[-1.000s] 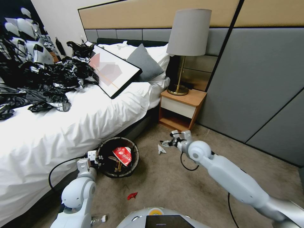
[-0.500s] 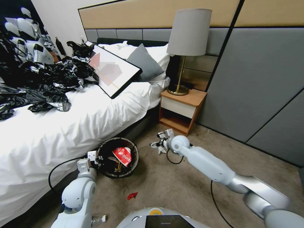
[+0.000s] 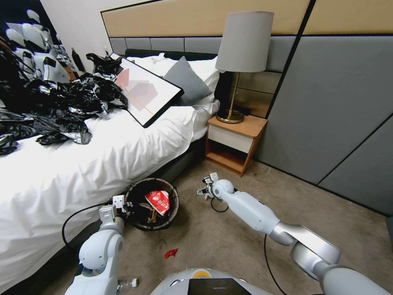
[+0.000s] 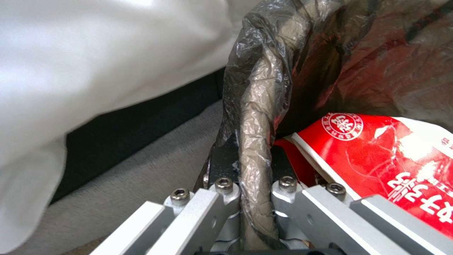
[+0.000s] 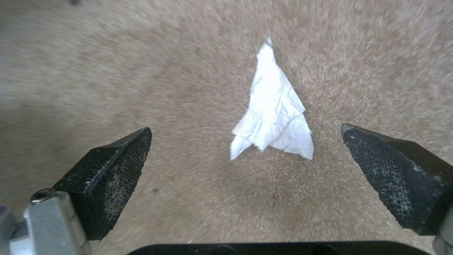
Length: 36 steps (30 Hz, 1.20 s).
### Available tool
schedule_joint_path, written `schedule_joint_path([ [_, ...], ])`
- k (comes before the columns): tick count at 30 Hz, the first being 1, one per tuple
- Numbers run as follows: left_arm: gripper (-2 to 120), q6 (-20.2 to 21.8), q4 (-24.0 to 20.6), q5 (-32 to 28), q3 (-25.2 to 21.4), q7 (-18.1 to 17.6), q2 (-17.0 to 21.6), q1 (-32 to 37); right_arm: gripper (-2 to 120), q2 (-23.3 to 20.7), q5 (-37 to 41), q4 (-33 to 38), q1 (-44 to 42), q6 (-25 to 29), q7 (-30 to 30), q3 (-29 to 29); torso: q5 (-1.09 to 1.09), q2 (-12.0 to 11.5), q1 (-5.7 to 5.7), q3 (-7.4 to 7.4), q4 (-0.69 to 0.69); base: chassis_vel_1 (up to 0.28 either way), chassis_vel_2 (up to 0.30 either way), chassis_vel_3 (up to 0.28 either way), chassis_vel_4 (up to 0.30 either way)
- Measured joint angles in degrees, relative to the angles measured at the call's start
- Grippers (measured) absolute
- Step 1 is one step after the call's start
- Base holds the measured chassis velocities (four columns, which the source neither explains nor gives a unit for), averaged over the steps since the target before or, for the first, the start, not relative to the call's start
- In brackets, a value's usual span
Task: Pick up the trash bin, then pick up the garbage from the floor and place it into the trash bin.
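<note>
Well apart, fingers (image 5: 108, 170) over tissue (image 5: 276, 109)

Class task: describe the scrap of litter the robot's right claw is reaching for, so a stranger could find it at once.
Start at the bedside table; on the carpet before it hangs the open right claw. Between its fingers lies a white crumpled tissue, pointed like a tent, unlike the red wrapper nearer the robot.

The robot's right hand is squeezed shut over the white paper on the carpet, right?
Not quite. The right hand is open: the right wrist view shows its fingers spread wide apart, with the white paper lying untouched on the carpet between them.
</note>
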Motion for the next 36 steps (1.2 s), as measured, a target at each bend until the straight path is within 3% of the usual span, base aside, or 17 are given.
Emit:
schedule_joint_path([
  [8, 0, -0.02, -0.52, 0.08, 0.04, 0.00, 0.14, 0.21, 100, 4.51, -3.82, -9.43, 2.18, 1.90, -3.79, 0.49, 0.00, 0.00, 0.00, 0.00, 0.00, 0.000, 0.000, 0.000, 0.000],
  [15, 0, -0.03, -2.36, -0.24, 0.16, -0.02, 0.20, 0.46, 100, 8.91, -9.96, -21.67, 5.80, 5.34, -8.18, 1.62, 0.00, 0.00, 0.00, 0.00, -0.01, 0.000, 0.000, 0.000, 0.000],
  [24, 0, -0.03, -3.24, -0.28, -0.37, 0.41, 0.36, 0.79, 99, 11.50, -15.77, -28.76, 7.07, 7.40, -9.63, 3.92, 0.00, 0.00, 0.00, 0.00, 0.00, 0.000, 0.000, 0.000, 0.000],
  [31, 0, -0.03, -3.19, -0.32, -0.39, 0.46, -0.02, 0.68, 70, 11.10, -16.80, -28.99, 5.58, 7.64, -10.32, 4.19, 0.00, 0.00, 0.00, 0.00, -0.01, 0.000, 0.000, 0.000, 0.000],
  [36, 0, -0.03, -3.15, -0.30, -0.26, 0.42, -0.08, 0.50, 57, 11.10, -16.96, -28.62, 4.59, 7.68, -10.46, 4.35, 0.01, 0.00, 0.00, 0.00, -0.01, 0.000, 0.000, 0.000, 0.000],
])
